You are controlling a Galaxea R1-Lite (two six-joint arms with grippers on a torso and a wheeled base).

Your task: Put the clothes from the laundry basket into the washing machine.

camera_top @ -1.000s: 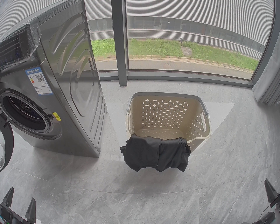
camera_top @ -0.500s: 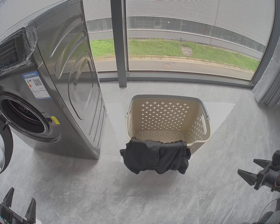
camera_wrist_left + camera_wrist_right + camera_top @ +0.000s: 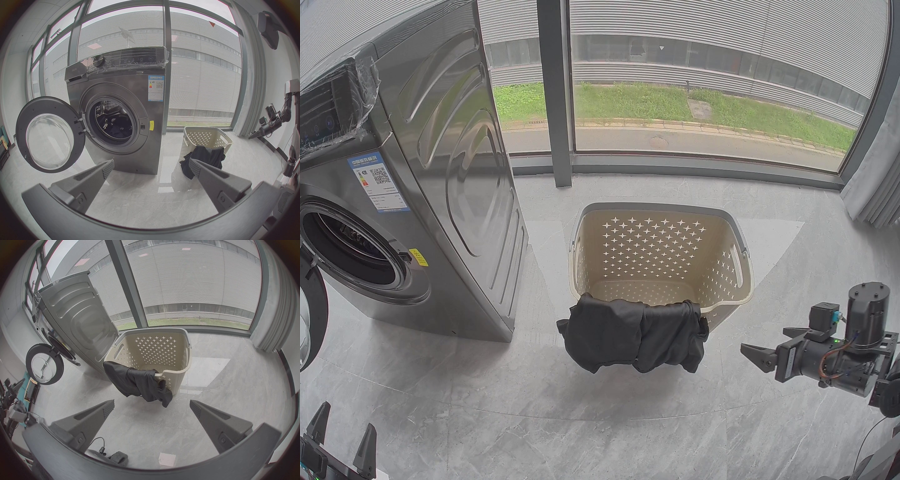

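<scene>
Clothes (image 3: 631, 334) are what I am after, and I size things up from the big end. The washing machine (image 3: 444, 187) stands just beside the laundry basket (image 3: 650, 250), to its left, with its round door (image 3: 50, 134) swung open on the side away from the basket and something dark lying in the drum. The basket looks light, so a tug that catches its rim could, I judge, drag or tip it. The clothes are one dark bundle draped over the basket's near rim, most of it hanging outside above the floor. A nudge or a shallow pinch on a single fold could send it sliding off. A loose tail could also trail and snag on the way to the drum. My right gripper (image 3: 764, 340) hangs to the basket's right, off its front corner and apart from the cloth, fingers spread and empty. My left gripper (image 3: 347, 417) sits well away from the basket, fingers likewise spread and empty.
</scene>
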